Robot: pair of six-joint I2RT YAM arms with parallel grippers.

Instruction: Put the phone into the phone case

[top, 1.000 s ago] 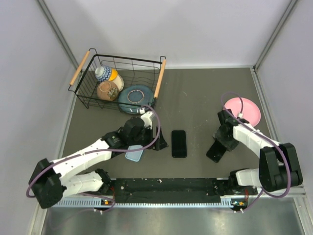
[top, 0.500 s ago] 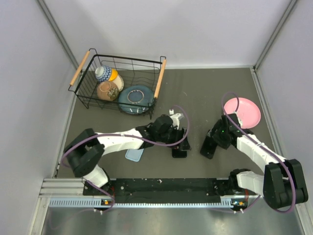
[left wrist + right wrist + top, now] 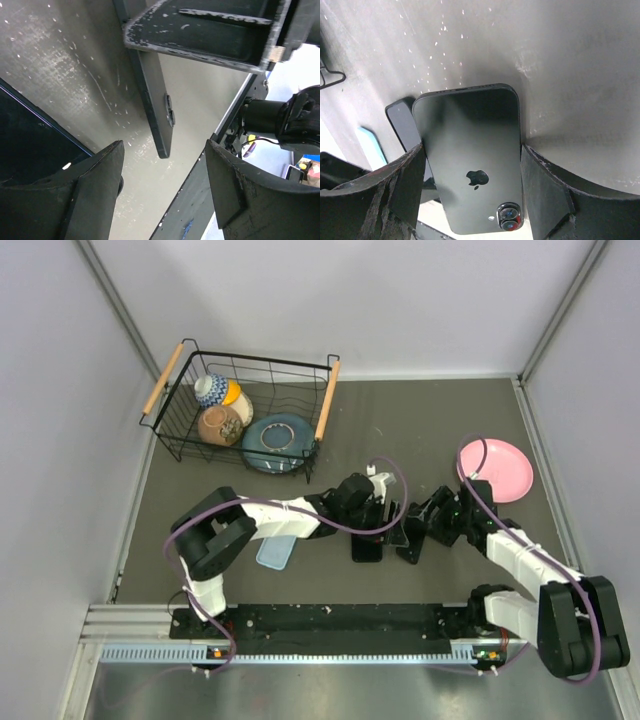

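Now the arms have drawn together. The left gripper (image 3: 388,517) has shifted toward 3 o'clock along the flat black rectangle (image 3: 366,545). The right gripper (image 3: 418,536) has carried the phone (image 3: 467,150) toward 9 o'clock, and it is now just beside that rectangle. I cannot tell whether the rectangle or the light-blue piece (image 3: 274,553) at its 9 o'clock is the case. The phone has a matte black back, twin lenses and an Apple logo, with no readable writing. The right fingers clamp its long edges, while the left fingers gape wide and hold nothing.
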